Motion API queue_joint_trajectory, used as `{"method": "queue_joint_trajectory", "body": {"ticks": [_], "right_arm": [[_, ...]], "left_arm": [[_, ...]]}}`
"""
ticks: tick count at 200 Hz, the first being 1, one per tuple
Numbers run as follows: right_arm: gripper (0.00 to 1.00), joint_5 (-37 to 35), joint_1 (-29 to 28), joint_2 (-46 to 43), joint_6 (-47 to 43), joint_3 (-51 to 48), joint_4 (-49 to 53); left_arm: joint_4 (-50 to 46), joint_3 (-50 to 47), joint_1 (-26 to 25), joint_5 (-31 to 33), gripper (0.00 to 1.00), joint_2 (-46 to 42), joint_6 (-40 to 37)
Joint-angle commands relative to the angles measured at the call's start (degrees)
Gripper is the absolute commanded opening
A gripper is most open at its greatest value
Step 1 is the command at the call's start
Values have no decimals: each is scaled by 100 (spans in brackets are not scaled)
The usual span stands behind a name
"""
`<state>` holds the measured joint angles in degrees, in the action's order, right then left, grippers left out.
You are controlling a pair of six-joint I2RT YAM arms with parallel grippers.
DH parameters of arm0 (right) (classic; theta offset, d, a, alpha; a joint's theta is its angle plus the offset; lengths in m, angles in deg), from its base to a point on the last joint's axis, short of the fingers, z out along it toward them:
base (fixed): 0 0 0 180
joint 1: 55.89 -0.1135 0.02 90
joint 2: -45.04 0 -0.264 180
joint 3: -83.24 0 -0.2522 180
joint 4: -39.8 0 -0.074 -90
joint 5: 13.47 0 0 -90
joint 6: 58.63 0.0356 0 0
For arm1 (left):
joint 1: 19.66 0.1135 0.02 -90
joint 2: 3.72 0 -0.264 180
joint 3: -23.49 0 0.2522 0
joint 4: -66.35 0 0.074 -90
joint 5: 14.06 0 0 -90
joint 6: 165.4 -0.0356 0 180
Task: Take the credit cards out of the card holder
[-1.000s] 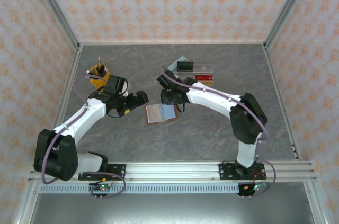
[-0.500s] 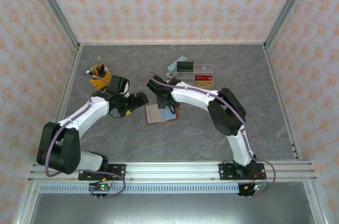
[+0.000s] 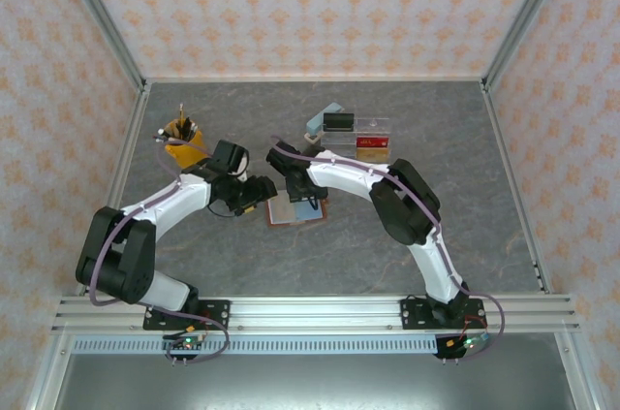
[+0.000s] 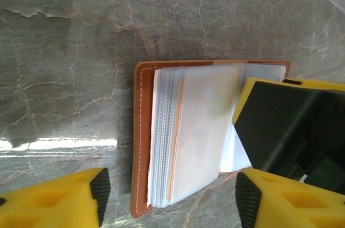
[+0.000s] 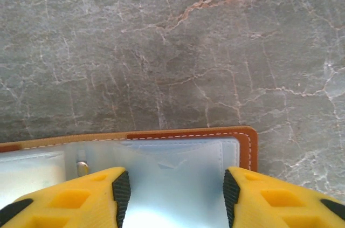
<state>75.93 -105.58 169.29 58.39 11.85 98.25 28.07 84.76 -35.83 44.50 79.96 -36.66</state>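
Observation:
The card holder [image 3: 294, 208] lies open on the marble table, a reddish-brown leather cover [image 4: 142, 131] with a stack of clear sleeves. Through the top sleeve I see a pale credit card [image 4: 207, 123], and a tan edge shows among the sleeves. My left gripper [image 4: 171, 195] is open. Its pads stand on either side of the sleeve stack's near end without touching it. My right gripper [image 5: 176, 190] is open over the light blue inner pocket [image 5: 178, 166] of the holder's other half, pads apart with nothing pinched. In the top view the right gripper is over the holder and the left one is at its left edge.
Behind the holder stands a clear acrylic organiser [image 3: 378, 126] with a black box [image 3: 338, 121] and a red flat item [image 3: 372, 142]. A light blue block [image 3: 320, 119] sits beside it. A yellow cup of pens [image 3: 182, 141] stands at the left.
My left gripper has moved right to the card holder and its jaws have narrowed. My right gripper has come down onto the holder's right half.

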Motion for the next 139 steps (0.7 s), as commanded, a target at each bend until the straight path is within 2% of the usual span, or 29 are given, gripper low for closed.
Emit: {"method": "queue_joint_trajectory", "body": {"ticks": [1, 33, 79, 139], "right_arm": [[48, 401, 10, 218, 8, -92, 49], [41, 697, 56, 228, 92, -253, -140], [28, 763, 98, 222, 110, -312, -171], [26, 850, 118, 214, 130, -340, -220]], "left_arm": [[124, 23, -67, -81, 60, 43, 28], [174, 13, -98, -62, 52, 117, 28], [283, 40, -159, -150, 45, 300, 37], [377, 72, -212, -275, 36, 436, 28]]}}
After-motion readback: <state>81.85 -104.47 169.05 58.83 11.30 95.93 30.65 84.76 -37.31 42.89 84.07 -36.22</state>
